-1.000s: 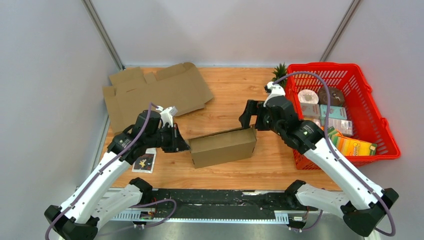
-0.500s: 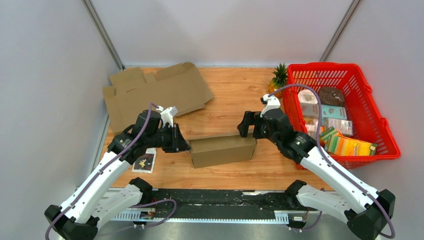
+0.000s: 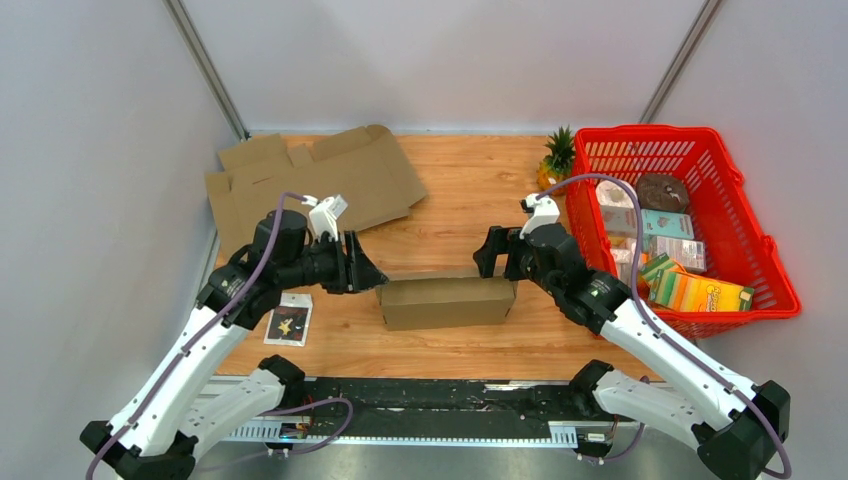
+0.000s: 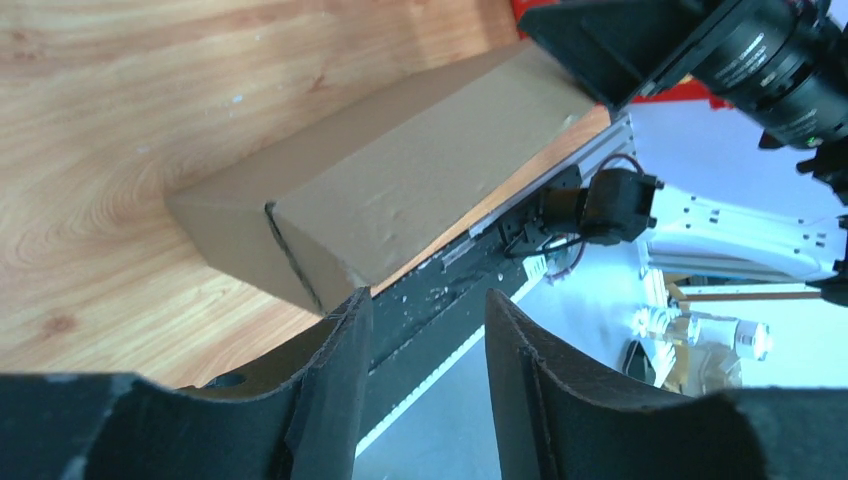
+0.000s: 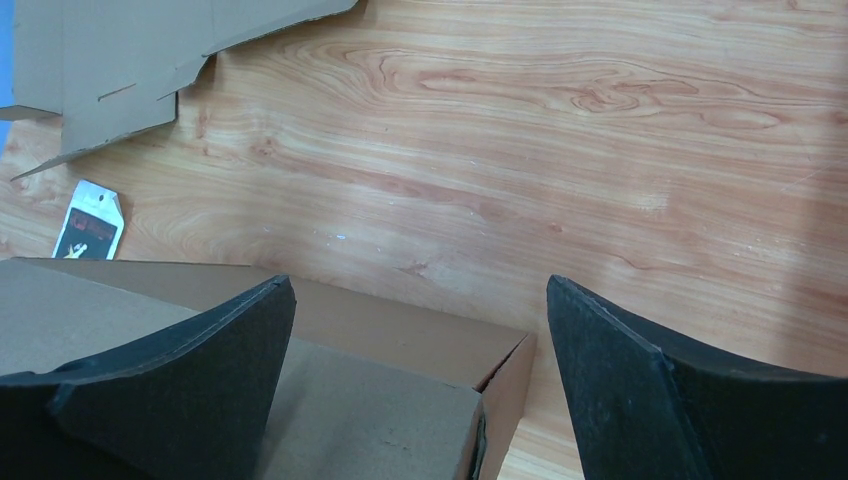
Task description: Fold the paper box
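Observation:
The brown paper box (image 3: 445, 300) lies closed on the wooden table between the two arms, long side facing the front edge. My left gripper (image 3: 370, 275) is just off its left end, open, with nothing between the fingers. In the left wrist view the box (image 4: 400, 190) sits just beyond the left gripper (image 4: 425, 340), and the left fingertip (image 4: 350, 315) is level with its near corner. My right gripper (image 3: 497, 262) hovers over the box's right end. In the right wrist view the right gripper (image 5: 420, 330) is wide open above the box (image 5: 380, 400), holding nothing.
A flat sheet of cardboard (image 3: 310, 185) lies at the back left, also in the right wrist view as cardboard (image 5: 120, 60). A red basket (image 3: 640, 133) of packaged goods stands at the right, a small pineapple (image 3: 557, 155) beside it. A small card (image 3: 288, 320) lies front left.
My left gripper has opened, let go of the box's left end and drawn back slightly. The box's raised flap has come down and the box lies level. My right gripper lowered over its right end.

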{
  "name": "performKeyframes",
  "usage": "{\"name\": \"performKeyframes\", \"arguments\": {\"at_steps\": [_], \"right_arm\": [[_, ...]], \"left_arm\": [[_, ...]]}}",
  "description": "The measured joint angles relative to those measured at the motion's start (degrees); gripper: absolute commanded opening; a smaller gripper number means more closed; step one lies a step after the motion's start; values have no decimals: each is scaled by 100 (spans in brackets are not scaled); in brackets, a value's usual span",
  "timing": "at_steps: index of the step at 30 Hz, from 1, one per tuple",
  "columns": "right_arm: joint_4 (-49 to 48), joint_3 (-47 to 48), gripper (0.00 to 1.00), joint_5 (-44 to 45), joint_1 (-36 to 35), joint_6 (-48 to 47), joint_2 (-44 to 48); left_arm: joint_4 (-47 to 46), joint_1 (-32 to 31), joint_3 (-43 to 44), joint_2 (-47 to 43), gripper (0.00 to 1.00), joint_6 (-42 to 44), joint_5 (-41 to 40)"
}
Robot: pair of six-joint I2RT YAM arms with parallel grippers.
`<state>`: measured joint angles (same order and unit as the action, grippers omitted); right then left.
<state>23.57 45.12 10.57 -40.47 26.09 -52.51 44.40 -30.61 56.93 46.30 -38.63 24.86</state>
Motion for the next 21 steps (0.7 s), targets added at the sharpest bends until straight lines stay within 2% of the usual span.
{"name": "performKeyframes", "arguments": {"at_steps": [2, 6, 7, 9, 11, 13, 21], "right_arm": [[4, 0, 100, 0, -2, -7, 0], [7, 0, 100, 0, -2, -26, 0], [7, 0, 100, 0, -2, -28, 0], [7, 0, 100, 0, -2, -42, 0], [9, 0, 100, 0, -13, -44, 0], [9, 0, 100, 0, -22, -46, 0], [7, 0, 100, 0, -24, -50, 0]], "left_arm": [[2, 0, 223, 181, 52, 22, -74], [-2, 0, 415, 525, 44, 63, -227], [15, 0, 415, 586, 40, 74, -269], [76, 0, 415, 673, 40, 98, -330], [120, 0, 415, 688, 48, 144, -393], [142, 0, 415, 680, 52, 192, -466], [205, 0, 264, 581, 52, 190, -608]]}}
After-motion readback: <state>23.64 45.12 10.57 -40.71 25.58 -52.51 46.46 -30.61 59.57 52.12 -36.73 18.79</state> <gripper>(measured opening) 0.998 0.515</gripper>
